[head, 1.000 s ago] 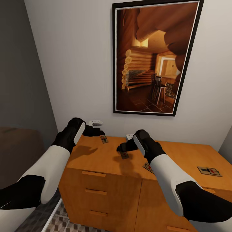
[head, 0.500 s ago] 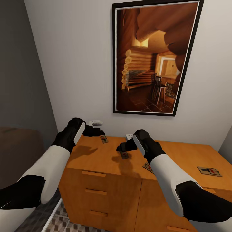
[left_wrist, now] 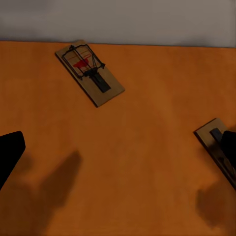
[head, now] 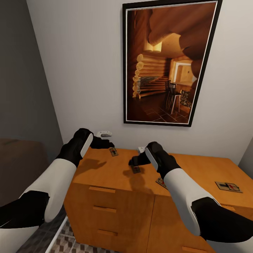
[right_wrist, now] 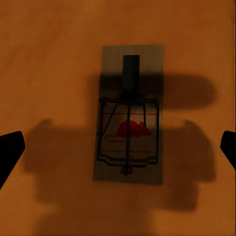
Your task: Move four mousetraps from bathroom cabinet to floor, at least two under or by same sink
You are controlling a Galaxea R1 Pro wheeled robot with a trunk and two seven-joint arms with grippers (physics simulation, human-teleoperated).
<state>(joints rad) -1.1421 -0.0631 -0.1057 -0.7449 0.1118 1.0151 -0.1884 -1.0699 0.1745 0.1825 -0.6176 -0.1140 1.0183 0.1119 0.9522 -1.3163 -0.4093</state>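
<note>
All four mousetraps lie flat on the top of the cabinet [head: 112, 196], none of them lifted. One mousetrap [head: 113, 151] sits near the back edge toward the left corner, just beside the left gripper [head: 107, 144], which hovers above that corner; in the left wrist view this trap [left_wrist: 89, 74] lies close to the wall, clear of the fingertips [left_wrist: 10, 152], and the jaws stand spread. A second mousetrap [head: 136, 169] lies in the middle of the left half of the top, directly under the right gripper [head: 133, 161]. The right wrist view looks straight down on it [right_wrist: 129, 115], the two fingertips [right_wrist: 11, 147] far apart on either side and not touching the board. A third mousetrap [head: 161, 183] lies by the front edge, partly hidden behind the right forearm. The fourth [head: 228, 186] rests well apart, near the right end of the top. A strip of patterned bathroom floor [head: 66, 242] shows below the cabinet's left corner
</note>
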